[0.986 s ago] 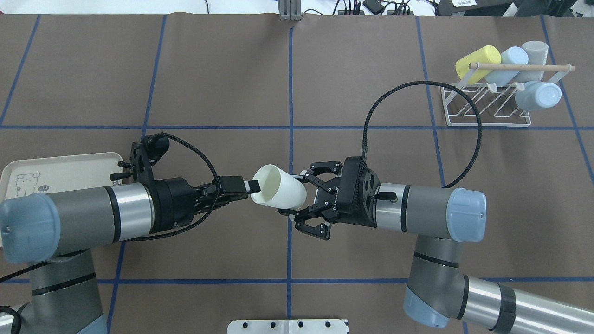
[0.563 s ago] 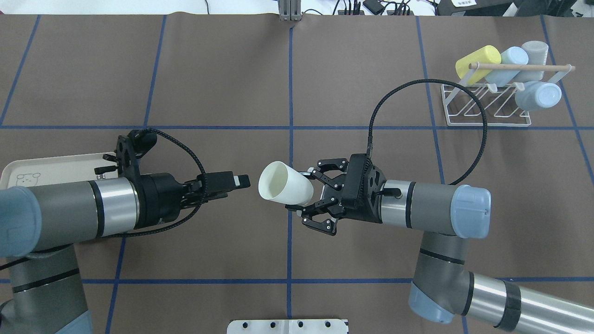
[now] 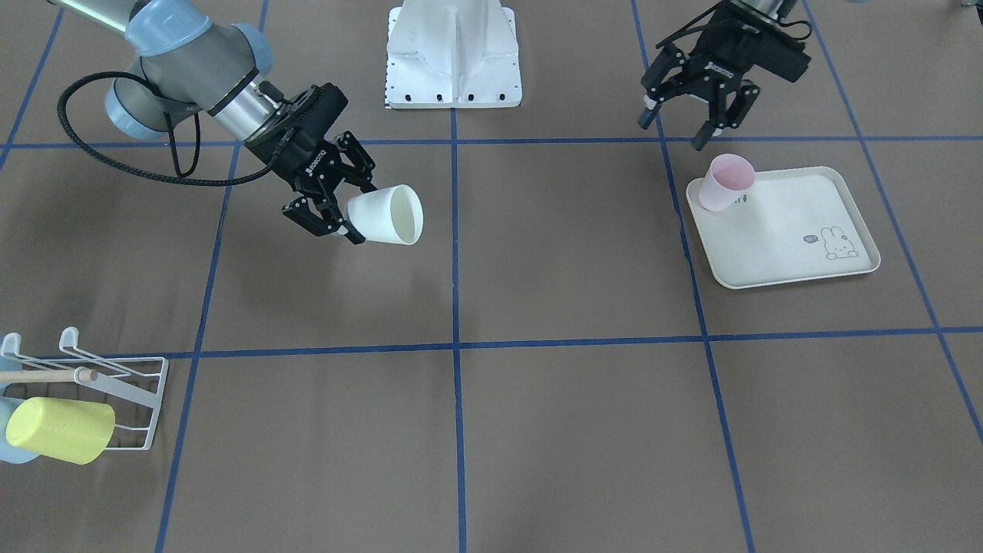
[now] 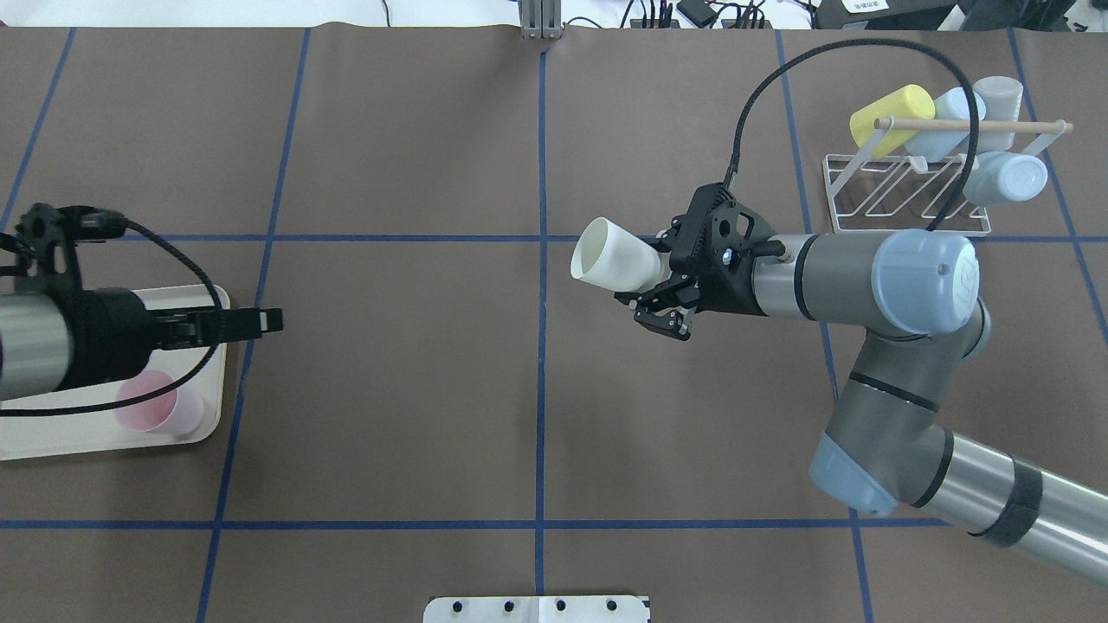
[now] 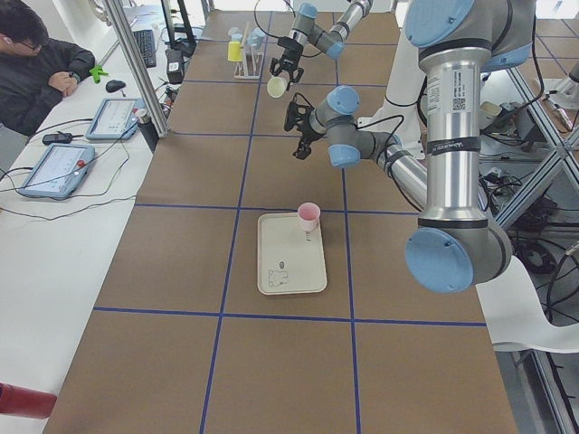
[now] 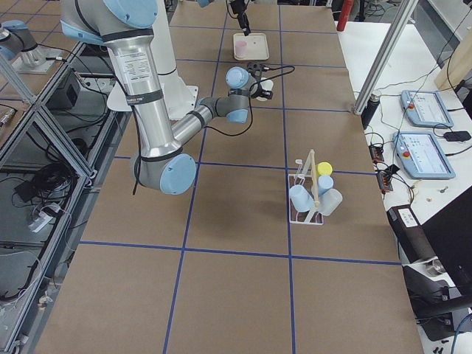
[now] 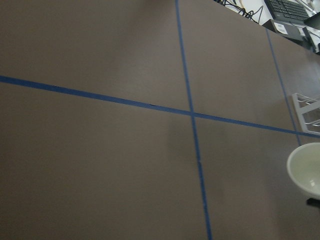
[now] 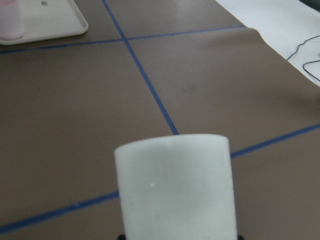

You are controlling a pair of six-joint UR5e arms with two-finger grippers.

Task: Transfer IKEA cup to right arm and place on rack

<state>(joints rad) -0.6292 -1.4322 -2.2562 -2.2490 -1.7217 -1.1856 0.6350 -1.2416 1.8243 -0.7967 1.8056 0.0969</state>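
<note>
The white IKEA cup (image 4: 610, 258) lies on its side in the air, mouth toward the table's middle, with my right gripper (image 4: 651, 275) shut on its base end. In the front-facing view the same cup (image 3: 388, 215) sits in that gripper (image 3: 359, 213). It fills the right wrist view as a white cylinder (image 8: 175, 185). The white wire rack (image 4: 905, 195) with a wooden rod stands behind and to the right of the right arm (image 4: 831, 277). My left gripper (image 3: 674, 132) hangs open and empty above the tray's edge, far from the cup.
A cream rabbit-printed tray (image 3: 783, 230) at the left holds an upright pink cup (image 3: 726, 182). On the rack rest a yellow cup (image 4: 892, 112), light-blue cups (image 4: 1004, 177) and a grey one (image 4: 995, 95). The right arm's black cable (image 4: 831, 43) arches over the rack.
My left gripper let go of the cup's rim and drew back left to the tray. My right arm carried the cup to the right, toward the rack.
</note>
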